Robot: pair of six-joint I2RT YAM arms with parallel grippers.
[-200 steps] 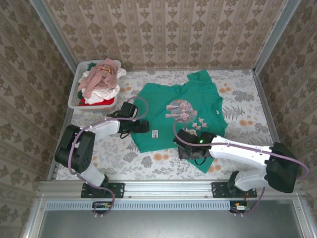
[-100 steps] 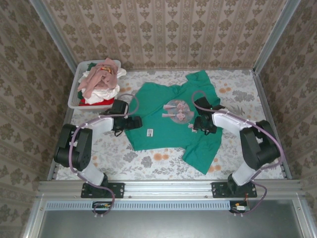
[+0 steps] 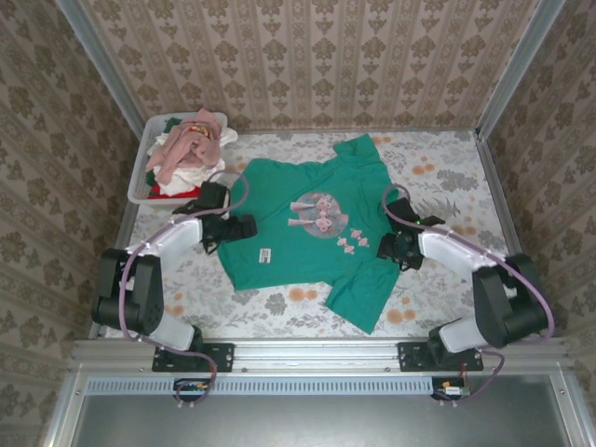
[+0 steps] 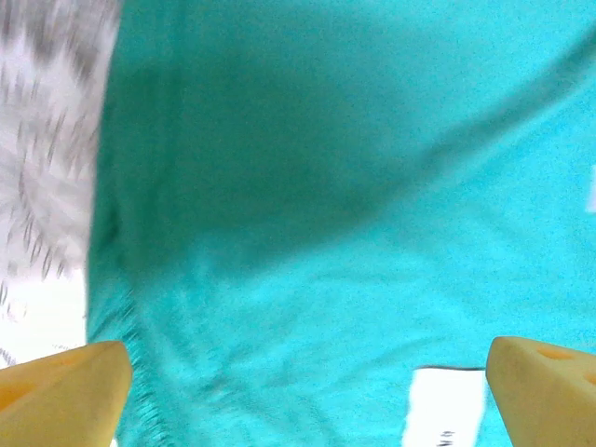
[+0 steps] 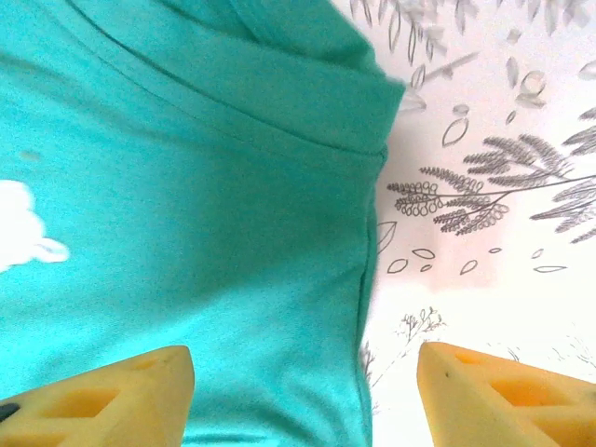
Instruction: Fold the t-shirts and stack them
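Note:
A teal-green t-shirt [image 3: 307, 233] with a round pink chest print [image 3: 321, 209] and a small white tag [image 3: 265, 254] lies spread on the floral table. My left gripper [image 3: 244, 226] hovers open at the shirt's left edge. In the left wrist view the left gripper [image 4: 307, 391] has its yellow fingertips [image 4: 65, 396] wide apart over teal cloth, with the tag [image 4: 447, 410] near the right finger. My right gripper [image 3: 389, 247] is open at the shirt's right side. The right wrist view has the right gripper [image 5: 303, 396] straddling the shirt's side edge [image 5: 363, 307], holding nothing.
A white tub [image 3: 138, 186] at the back left holds a heap of pink, white and red shirts [image 3: 191, 149]. Bare floral table [image 3: 447, 177] lies right of the teal shirt. Metal rails and wallpapered walls close in the table.
The teal shirt has slid left and lies flatter. My right gripper went from the lower hem to the shirt's right side. My left gripper moved slightly back and left.

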